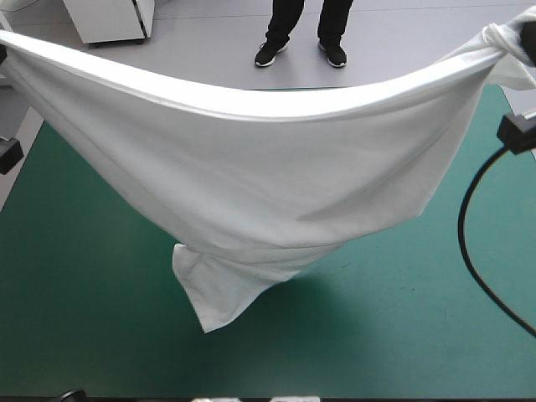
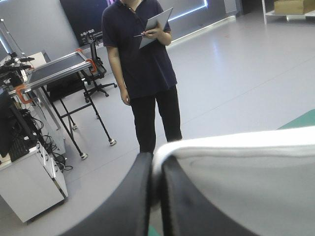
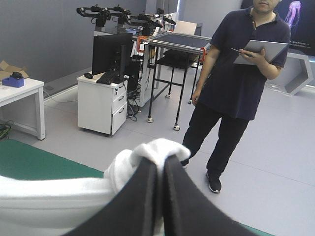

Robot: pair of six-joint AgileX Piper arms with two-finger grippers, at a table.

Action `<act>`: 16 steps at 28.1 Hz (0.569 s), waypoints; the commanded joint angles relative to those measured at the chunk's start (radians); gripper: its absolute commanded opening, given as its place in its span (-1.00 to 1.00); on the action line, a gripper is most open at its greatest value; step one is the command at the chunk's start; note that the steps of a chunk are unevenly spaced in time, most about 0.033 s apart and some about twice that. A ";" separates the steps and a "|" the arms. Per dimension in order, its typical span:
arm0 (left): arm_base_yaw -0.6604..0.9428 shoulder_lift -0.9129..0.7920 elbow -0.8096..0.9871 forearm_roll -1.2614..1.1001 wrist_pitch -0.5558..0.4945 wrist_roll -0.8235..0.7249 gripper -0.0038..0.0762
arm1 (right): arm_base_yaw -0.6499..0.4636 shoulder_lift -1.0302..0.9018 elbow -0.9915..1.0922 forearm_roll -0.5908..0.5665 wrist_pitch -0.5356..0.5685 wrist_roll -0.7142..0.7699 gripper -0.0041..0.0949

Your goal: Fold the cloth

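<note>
**T-shirt (image 1: 276, 167) strung over table (image 1: 75, 335)**

High view: white T-shirt stretched left to right above the teal-green table, top edge sagging, body drooping to a point over the near half.
Left wrist view: left gripper (image 2: 156, 160), black fingers clamped on the T-shirt's edge.
Right wrist view: right gripper (image 3: 161, 164), fingers pinched on a bunched corner, cloth bulging over their tips.
</note>
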 commanded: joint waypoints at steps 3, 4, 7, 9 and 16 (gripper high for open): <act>0.001 -0.008 0.078 -0.004 0.033 -0.049 -0.93 | 0.036 -0.035 0.084 -0.009 -0.052 -0.003 -0.94; 0.001 -0.008 0.098 -0.004 0.033 -0.062 -0.93 | 0.057 -0.035 0.118 -0.024 -0.049 -0.003 -0.94; 0.001 -0.006 0.139 0.007 0.033 -0.063 -0.93 | 0.120 -0.033 0.212 -0.102 -0.052 0.000 -0.94; 0.001 0.005 0.155 0.048 0.031 -0.065 -0.93 | 0.141 -0.022 0.268 -0.159 -0.076 0.009 -0.94; 0.023 0.190 0.158 0.376 -0.039 -0.120 -0.92 | 0.146 0.169 0.302 -0.342 -0.196 0.067 -0.94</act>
